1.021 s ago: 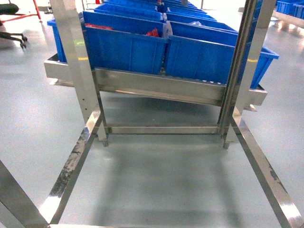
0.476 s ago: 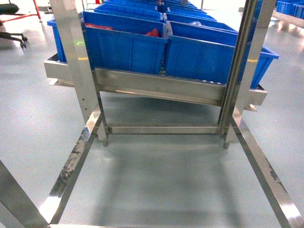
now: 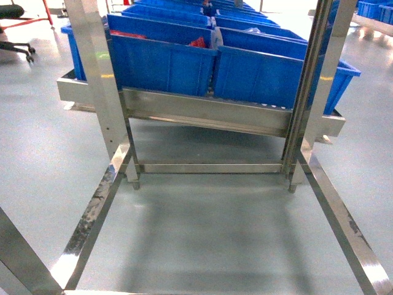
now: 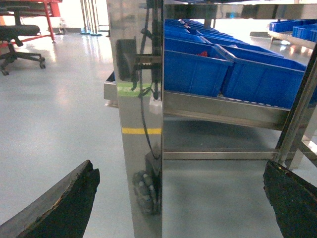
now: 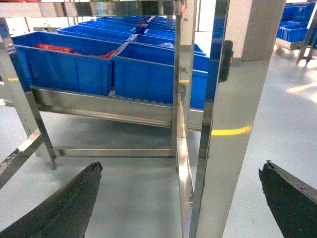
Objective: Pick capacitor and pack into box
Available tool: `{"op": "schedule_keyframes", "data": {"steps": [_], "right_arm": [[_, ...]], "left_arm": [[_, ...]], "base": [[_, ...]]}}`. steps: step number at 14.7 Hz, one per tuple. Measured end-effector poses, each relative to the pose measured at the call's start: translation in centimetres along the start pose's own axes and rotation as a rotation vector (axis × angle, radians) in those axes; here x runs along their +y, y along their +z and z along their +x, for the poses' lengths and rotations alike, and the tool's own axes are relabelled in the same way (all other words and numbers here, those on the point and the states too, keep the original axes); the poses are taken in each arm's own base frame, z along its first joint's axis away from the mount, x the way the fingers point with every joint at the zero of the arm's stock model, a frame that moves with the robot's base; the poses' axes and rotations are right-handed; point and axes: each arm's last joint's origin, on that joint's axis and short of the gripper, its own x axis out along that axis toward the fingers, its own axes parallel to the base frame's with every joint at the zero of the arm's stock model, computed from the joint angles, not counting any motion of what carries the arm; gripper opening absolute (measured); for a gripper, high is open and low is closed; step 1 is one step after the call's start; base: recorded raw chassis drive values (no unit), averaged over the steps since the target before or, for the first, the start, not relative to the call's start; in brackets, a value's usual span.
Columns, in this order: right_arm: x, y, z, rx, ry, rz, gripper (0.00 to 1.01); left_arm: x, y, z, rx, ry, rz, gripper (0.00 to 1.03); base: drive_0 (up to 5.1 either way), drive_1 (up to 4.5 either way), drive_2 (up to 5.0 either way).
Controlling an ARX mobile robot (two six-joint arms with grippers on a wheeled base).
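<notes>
No capacitor can be made out in any view. My left gripper is open; its two dark fingers sit at the lower corners of the left wrist view with nothing between them, facing a polished steel upright. My right gripper is open too and holds nothing, its fingers spread on either side of another steel upright. Neither gripper appears in the head view.
Large blue bins stand in rows on a slanted steel rack shelf; something red lies in one. Steel floor rails run toward me on both sides over grey floor. An office chair stands far left.
</notes>
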Motion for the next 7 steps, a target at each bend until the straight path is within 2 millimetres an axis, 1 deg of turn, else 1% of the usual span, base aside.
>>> {"op": "schedule_keyframes", "data": {"steps": [7], "right_arm": [[0.00, -0.02, 0.00, 0.002, 0.000, 0.000, 0.98]], "left_arm": [[0.00, -0.04, 0.00, 0.005, -0.001, 0.000, 0.98]], "base": [[0.0, 0.00, 0.0]]}}
